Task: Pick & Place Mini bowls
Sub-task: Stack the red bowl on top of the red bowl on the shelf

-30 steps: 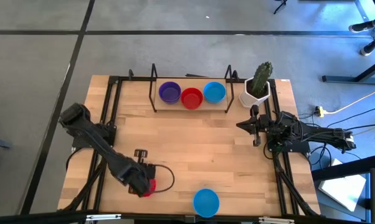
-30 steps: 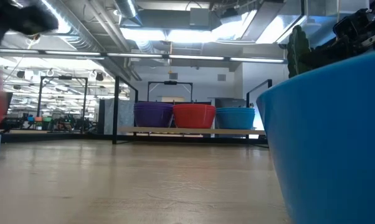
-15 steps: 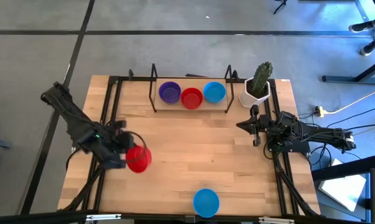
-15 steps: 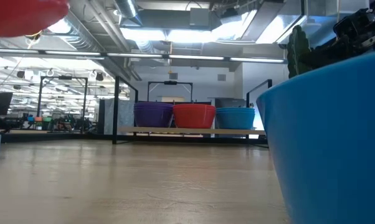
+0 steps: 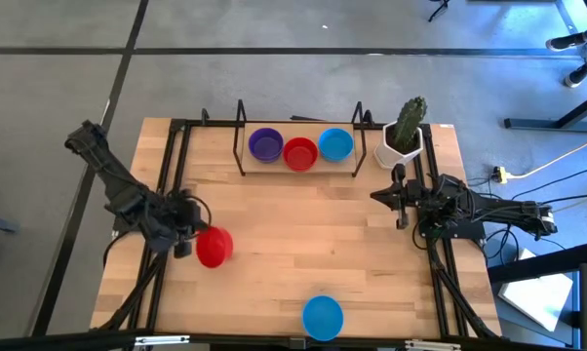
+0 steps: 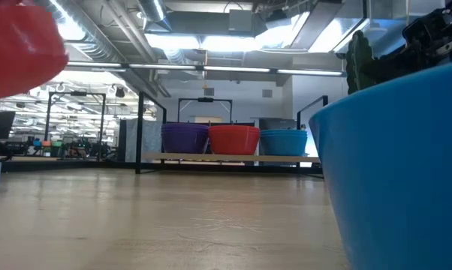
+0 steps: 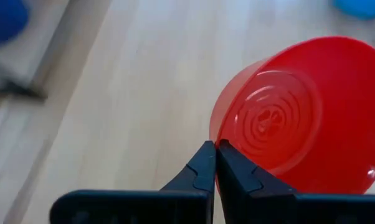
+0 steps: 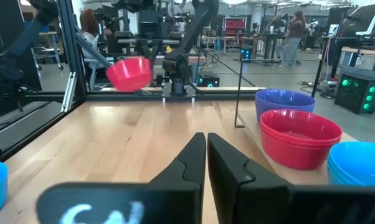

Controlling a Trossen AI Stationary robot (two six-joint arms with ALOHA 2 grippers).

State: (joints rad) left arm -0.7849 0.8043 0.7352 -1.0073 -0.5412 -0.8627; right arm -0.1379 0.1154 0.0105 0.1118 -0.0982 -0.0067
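Observation:
My left gripper (image 5: 189,240) is shut on a red mini bowl (image 5: 214,248) above the table's left half. The right wrist view shows this bowl (image 8: 130,73) in the air, and the low view has it (image 6: 19,49) at upper left. Purple (image 5: 265,144), red (image 5: 300,153) and light blue (image 5: 335,144) mini bowls sit on a rack at the far edge. One blue bowl (image 5: 323,317) rests on its base by the near edge. My right gripper (image 5: 383,196) waits shut at the table's right side, holding nothing. My left gripper pinches the red bowl's wall at the rim (image 7: 228,134), on the side toward the table's left edge. Its fingers (image 7: 203,165) slant down at it from the left. The bowl is lifted clear of the table, tilted, with its ringed inside (image 7: 268,118) toward the wrist camera.
A white pot with a green cactus (image 5: 403,136) stands at the far right corner, just behind the right arm. The rack's black posts (image 5: 241,136) rise at the far edge. Bare wood (image 5: 303,234) lies between the rack and the near blue bowl.
My left gripper, shut on the red bowl, has risen from the table's near left part and drawn back toward the far and left edges, turning as it went. The bowl has come up off the wood and now hangs clear.

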